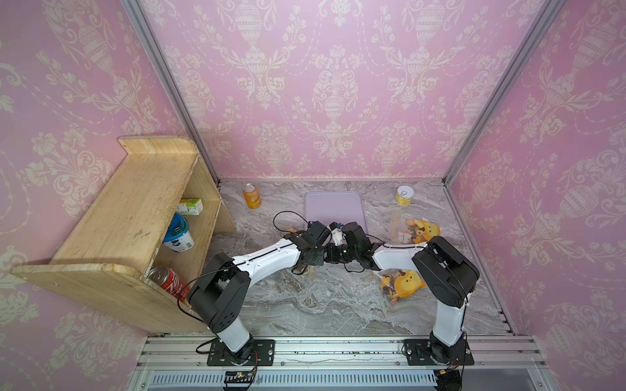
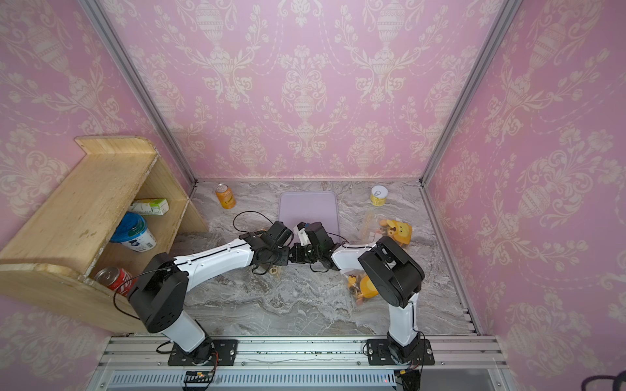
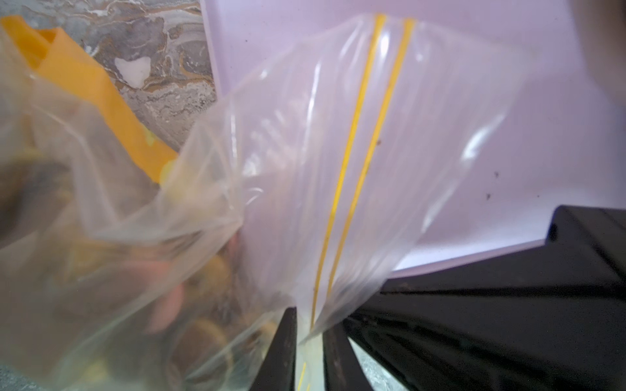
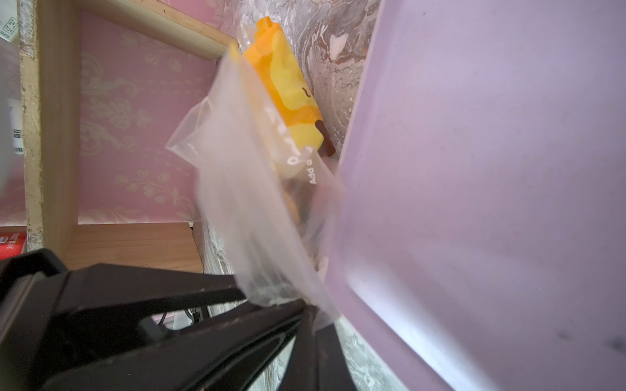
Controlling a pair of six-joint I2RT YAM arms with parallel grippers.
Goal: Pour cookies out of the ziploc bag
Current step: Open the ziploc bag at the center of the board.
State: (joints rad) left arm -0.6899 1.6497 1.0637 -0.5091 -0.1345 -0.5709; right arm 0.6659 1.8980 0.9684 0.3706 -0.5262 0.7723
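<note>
Honestly, your ziploc bag (image 3: 271,152) looks thin, floppy and slick, so grab the film itself, not the contents. Left gripper (image 3: 310,338) is closing on the yellow zip strip (image 3: 352,152), and right gripper (image 4: 311,315) is pinched on a clear corner. In a top view the bag hangs under both wrists, by the 7 o'clock corner of the lilac tray (image 1: 335,206). The cookies (image 3: 203,335) seem light and crumbly, bunched low inside. Only readable lettering (image 4: 313,174) is a white "Add"

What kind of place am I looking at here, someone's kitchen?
Likely a mock-up test booth, not a real kitchen: pink wallpaper panels sit in bare aluminium posts, two robot arms are bolted to a metal rail, and a marble-look tabletop carries a wooden shelf of groceries.
</note>
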